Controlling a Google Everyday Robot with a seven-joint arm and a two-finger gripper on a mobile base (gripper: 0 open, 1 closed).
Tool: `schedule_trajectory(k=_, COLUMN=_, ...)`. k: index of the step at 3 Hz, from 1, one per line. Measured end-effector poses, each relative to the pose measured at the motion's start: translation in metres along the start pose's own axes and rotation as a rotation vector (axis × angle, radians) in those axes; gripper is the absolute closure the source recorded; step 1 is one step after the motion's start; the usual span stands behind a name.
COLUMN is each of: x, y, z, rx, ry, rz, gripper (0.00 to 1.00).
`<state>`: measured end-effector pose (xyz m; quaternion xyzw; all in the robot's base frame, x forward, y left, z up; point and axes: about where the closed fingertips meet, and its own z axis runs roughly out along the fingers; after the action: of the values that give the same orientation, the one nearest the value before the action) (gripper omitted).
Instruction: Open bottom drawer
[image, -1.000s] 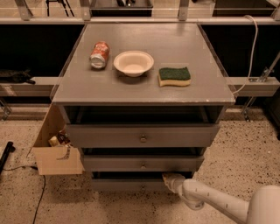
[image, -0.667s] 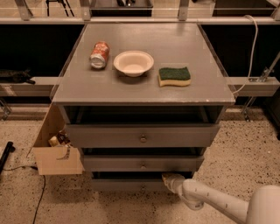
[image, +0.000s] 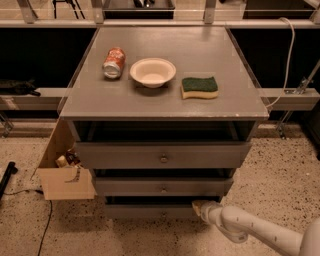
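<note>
only a slight move: the gripper (image: 199, 206) stays at the right end of the bottom drawer (image: 150, 210) front. spread or pressed together, i cannot tell.

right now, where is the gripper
In the camera view the gripper sits low and right of centre, at the right end of the bottom drawer, just under the middle drawer.

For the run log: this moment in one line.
gripper at right end of bottom drawer front | cabinet top: can, bowl, sponge

dim overhead light | recesses dark | end effector (image: 199, 206) beside bottom drawer (image: 150, 211)
</note>
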<state>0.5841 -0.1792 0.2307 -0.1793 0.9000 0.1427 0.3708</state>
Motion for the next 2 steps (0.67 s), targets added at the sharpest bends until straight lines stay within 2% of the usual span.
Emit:
schedule_trajectory(k=1, x=0.012, y=-0.001, z=-0.038, rx=-0.043, ry=0.045, rz=-0.053, gripper=0.75)
schedule_trajectory(k=2, x=0.022, y=-0.001, z=-0.064, rx=-0.103, ry=0.129, rz=-0.190, gripper=0.78)
